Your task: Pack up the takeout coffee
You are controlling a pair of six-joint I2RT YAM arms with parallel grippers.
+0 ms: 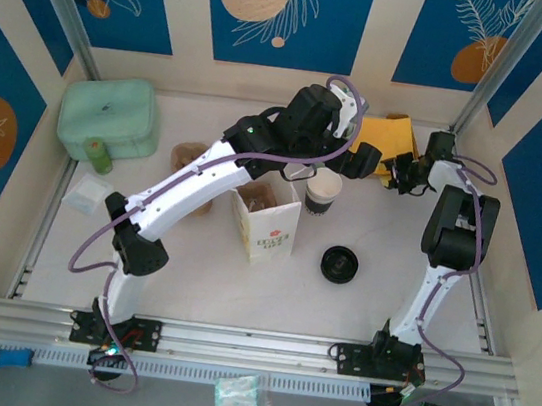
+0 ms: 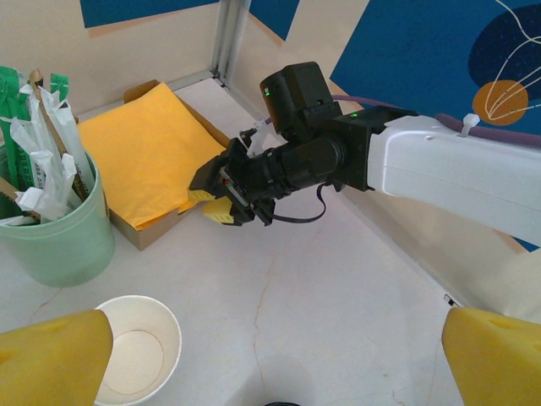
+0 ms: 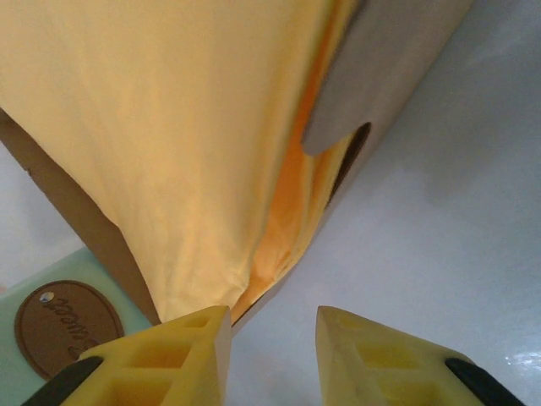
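I judged us fetching paper: right end effector (image 3: 270, 338) narrowly apart, empty, at the corner of the yellow paper (image 3: 169, 127); left end effector (image 2: 270, 364) wide apart. The brown cup (image 1: 186, 154) stood left of the bag (image 1: 266, 225). Next needed pinching one sheet.

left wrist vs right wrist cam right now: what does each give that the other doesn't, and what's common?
Left wrist adds: the paper cup standing open-topped near the wide-open left gripper, a mint cup of wrapped packets, and the right gripper from outside, at the edge of the cardboard box. Right wrist adds: a close look at the hole cut in the box's side, a brown oval label, and that gripper's own fingers with a gap between them. Shared: the yellow sheet lying in that box, on the white table.
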